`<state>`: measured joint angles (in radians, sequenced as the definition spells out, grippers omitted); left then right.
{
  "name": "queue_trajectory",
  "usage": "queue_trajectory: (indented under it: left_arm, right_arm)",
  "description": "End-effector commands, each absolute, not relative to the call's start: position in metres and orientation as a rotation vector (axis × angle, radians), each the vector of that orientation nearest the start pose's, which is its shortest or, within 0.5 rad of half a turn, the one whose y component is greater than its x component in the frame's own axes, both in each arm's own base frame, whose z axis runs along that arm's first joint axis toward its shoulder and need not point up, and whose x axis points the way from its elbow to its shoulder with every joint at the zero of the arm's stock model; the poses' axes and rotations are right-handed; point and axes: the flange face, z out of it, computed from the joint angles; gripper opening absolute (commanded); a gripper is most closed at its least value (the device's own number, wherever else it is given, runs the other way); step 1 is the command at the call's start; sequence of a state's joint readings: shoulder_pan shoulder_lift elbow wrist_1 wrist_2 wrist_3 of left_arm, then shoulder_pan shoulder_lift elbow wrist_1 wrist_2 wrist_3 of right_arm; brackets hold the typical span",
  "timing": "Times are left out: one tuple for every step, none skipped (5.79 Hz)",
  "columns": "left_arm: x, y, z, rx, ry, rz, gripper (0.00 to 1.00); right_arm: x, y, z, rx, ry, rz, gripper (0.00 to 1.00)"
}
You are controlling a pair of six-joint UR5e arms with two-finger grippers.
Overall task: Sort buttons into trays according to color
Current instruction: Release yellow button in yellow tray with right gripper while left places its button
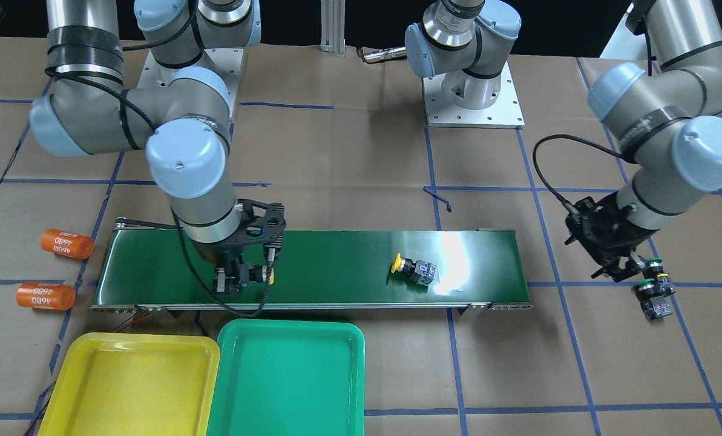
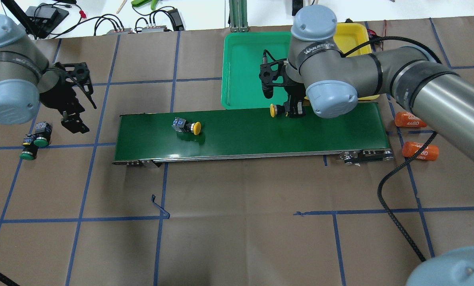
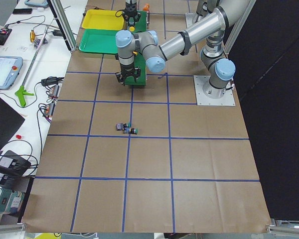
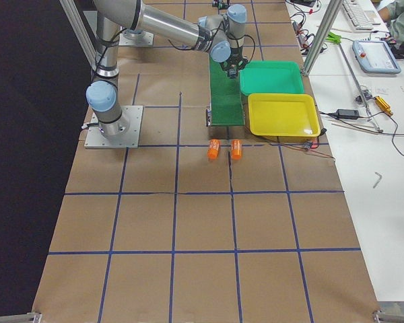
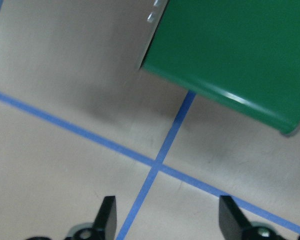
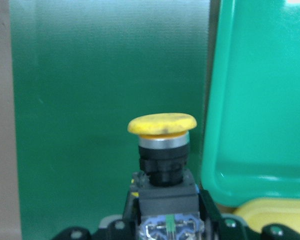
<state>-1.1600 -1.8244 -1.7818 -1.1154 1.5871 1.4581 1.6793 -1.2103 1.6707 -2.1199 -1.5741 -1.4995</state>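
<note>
My right gripper (image 2: 289, 110) is shut on a yellow button (image 2: 273, 110), held sideways just above the far edge of the conveyor belt (image 2: 252, 131), next to the green tray (image 2: 240, 59). The right wrist view shows the button's yellow cap (image 6: 162, 123) and black body between the fingers. A second yellow button (image 2: 187, 126) lies on the belt's left part. Two green buttons (image 2: 42, 141) (image 2: 27, 155) lie on the paper by my left gripper (image 2: 73, 121), which is open and empty (image 5: 167, 222). The yellow tray (image 2: 356, 35) is partly hidden behind my right arm.
Two orange "4680" cylinders (image 2: 410, 120) (image 2: 420, 150) lie off the belt's right end. A black cable (image 2: 395, 222) runs over the paper at the right. Both trays (image 1: 288, 375) (image 1: 131, 387) hold nothing. Blue tape lines grid the brown paper.
</note>
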Motion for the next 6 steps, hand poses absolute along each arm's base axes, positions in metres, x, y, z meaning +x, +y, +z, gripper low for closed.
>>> queue_trajectory:
  left_arm:
    - [0.178, -0.581, 0.28, 1.103, 2.989, -0.036, 0.76]
    - [0.217, -0.598, 0.261, 1.014, 3.022, -0.025, 0.8]
    - [0.252, -0.612, 0.242, 0.795, 3.088, 0.004, 0.84]
    - [0.258, -0.62, 0.229, 0.674, 3.123, 0.024, 0.85]
    - [0.268, -0.625, 0.208, 0.598, 3.146, 0.061, 0.85]
    - [0.277, -0.63, 0.194, 0.584, 3.096, 0.044, 0.85]
  right_arm:
    - [0.104, -0.642, 0.283, -2.329, 2.297, -0.182, 0.11]
    - [0.063, -0.674, 0.253, -2.37, 2.325, -0.239, 0.11]
    - [0.041, -0.704, 0.228, -2.353, 2.346, -0.242, 0.11]
    - [0.041, -0.709, 0.212, -2.325, 2.345, -0.218, 0.41]
    - [0.042, -0.711, 0.222, -2.324, 2.339, -0.259, 0.99]
    - [0.044, -0.708, 0.256, -2.34, 2.361, -0.309, 1.0]
